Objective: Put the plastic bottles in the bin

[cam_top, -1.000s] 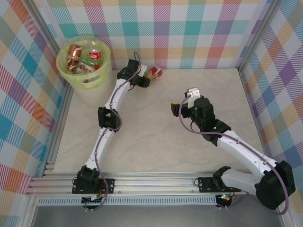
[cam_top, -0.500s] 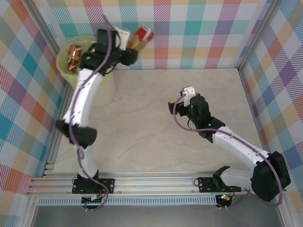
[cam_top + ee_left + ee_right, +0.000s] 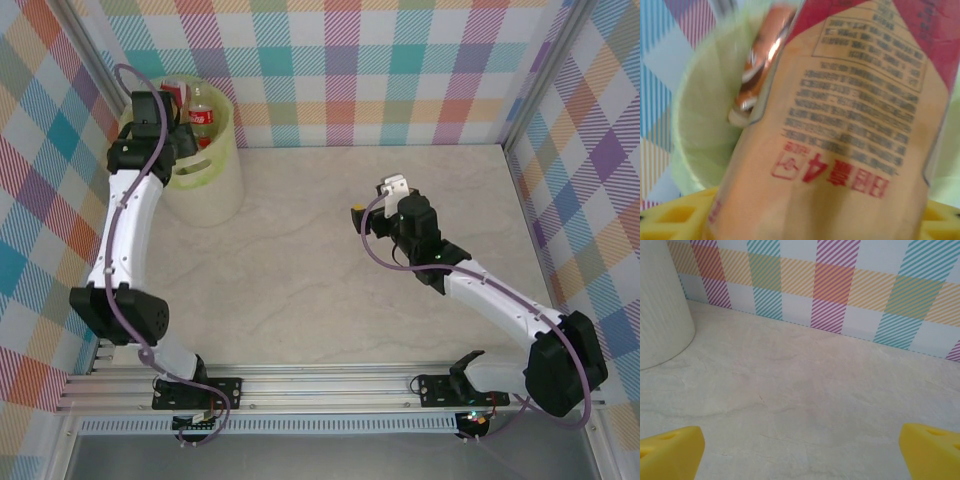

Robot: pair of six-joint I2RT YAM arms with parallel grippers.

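The left arm stands tall along the left side of the table (image 3: 300,260), its elbow near the left rail and its forearm reaching far, so that the left gripper (image 3: 807,222) hangs above the far-left part of the bin (image 3: 205,190). In the left wrist view a red-and-tan bottle (image 3: 840,125) lies between the yellow fingers (image 3: 670,222), tilted, with the bin's pale green inside right beneath it. Whether the fingers grip it or have let it go I cannot tell. An orange-labelled bottle (image 3: 760,65) lies in the bin below, and a red-labelled bottle (image 3: 203,113) stands inside by the far rim. The right arm bends over the right half of the table. The right gripper (image 3: 801,452) points toward the far left, high over bare table, spread wide with nothing between its tips. A second ago the left arm lay stretched low across the table with its gripper at the red-and-tan bottle, right of the bin by the far wall. Half a second ago it had the bottle raised against that wall. Now it has swung left over the bin. The right arm has drifted slightly farther and to the left, its gripper as wide as before.
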